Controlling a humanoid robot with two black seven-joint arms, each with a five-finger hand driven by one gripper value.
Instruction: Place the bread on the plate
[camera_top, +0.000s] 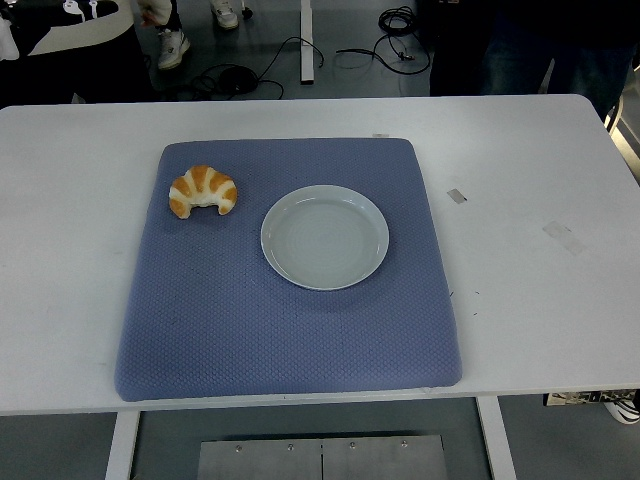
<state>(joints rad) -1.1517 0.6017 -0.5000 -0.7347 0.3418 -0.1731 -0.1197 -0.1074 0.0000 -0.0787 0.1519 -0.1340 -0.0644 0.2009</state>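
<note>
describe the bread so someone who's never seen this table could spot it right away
A blue mat covers the middle of the white table. Near its far left corner, left of the pale round plate, lies the croissant, a golden, striped crescent and the only food there.

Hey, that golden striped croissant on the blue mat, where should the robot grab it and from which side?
Probably from above, fingers closing across the thick arched middle of the golden striped croissant. It lies flat on the blue quilted mat, its horns pointing toward the table's near edge, and the middle looks bulkiest. It sits left of the pale round plate, apart from it, so the left side seems the nearer approach.
</note>
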